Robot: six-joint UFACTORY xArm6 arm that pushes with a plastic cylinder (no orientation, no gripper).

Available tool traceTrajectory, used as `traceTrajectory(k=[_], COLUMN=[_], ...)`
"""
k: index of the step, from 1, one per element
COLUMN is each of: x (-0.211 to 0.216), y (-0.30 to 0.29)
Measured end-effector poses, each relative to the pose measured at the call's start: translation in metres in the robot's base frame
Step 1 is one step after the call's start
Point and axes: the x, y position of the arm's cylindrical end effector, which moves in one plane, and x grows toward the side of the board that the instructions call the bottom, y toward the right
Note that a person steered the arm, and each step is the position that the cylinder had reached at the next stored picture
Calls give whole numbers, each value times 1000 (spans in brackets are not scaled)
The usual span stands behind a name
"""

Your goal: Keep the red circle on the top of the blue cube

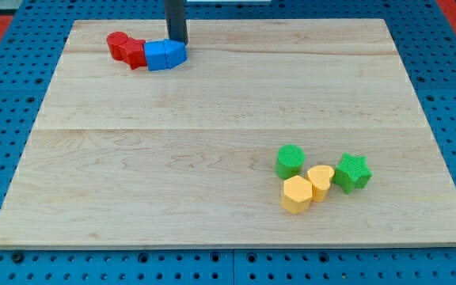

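A red circle (117,43) lies near the board's top left. It touches a second red block (136,54) whose shape I cannot make out. Just to the right of that one is the blue cube (157,56), with another blue block (176,51) against its right side. The four form a short row. The red circle is to the left of the blue cube and slightly higher in the view, with the second red block between them. My tip (178,41) stands at the upper right end of the row, right behind the right-hand blue block.
A green circle (290,161), a green star (352,172), a yellow hexagon (297,195) and a yellow heart (321,182) are clustered at the lower right. The wooden board (212,142) lies on a blue perforated table (6,95).
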Motion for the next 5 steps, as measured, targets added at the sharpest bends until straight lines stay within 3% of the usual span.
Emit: traceTrajectory(k=[1, 2, 4, 5], x=[-4, -46, -42, -42], y=[1, 12, -87, -174])
